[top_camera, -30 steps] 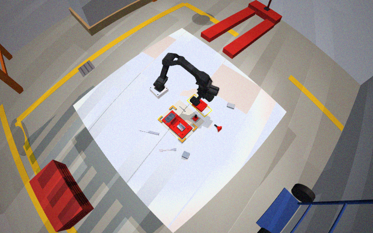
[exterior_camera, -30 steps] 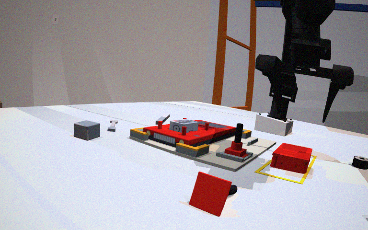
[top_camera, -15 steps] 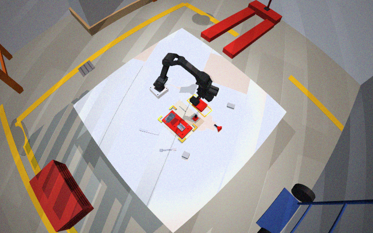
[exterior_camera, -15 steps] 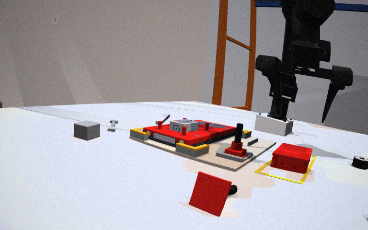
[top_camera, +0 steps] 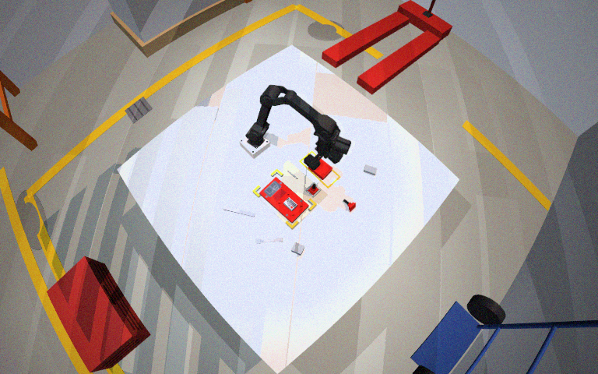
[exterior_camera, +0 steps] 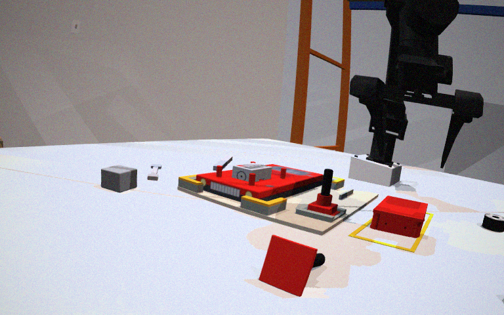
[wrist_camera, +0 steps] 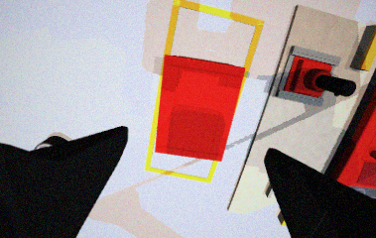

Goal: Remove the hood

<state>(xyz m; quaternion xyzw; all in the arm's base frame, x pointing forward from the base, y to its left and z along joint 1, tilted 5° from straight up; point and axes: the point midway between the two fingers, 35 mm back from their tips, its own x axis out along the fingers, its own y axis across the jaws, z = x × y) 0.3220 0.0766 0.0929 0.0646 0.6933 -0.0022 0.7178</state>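
The red hood (top_camera: 323,170) (exterior_camera: 399,218) (wrist_camera: 199,109) rests on the table within the yellow outline of the marked area (top_camera: 335,181) (exterior_camera: 415,246) (wrist_camera: 180,175), toward one end of it. It hides part of the outline's long sides in the wrist view. My gripper (exterior_camera: 415,161) (wrist_camera: 198,144) is wide open and empty, raised above the hood, with a finger off to each side and clear of it. One finger blends into the dark arm base in the exterior view. The red toy car (top_camera: 283,199) (exterior_camera: 278,184) (wrist_camera: 368,134) sits without its hood, a grey engine block (exterior_camera: 251,172) showing.
Yellow-topped corner brackets (exterior_camera: 264,205) stand around the car. A red piece with a black peg (top_camera: 313,188) (exterior_camera: 324,203) (wrist_camera: 309,79) stands on the board near the hood. Another red piece with a black handle (top_camera: 350,205) (exterior_camera: 288,265), a grey block (top_camera: 297,248) (exterior_camera: 118,178) and a black ring (exterior_camera: 494,223) lie around.
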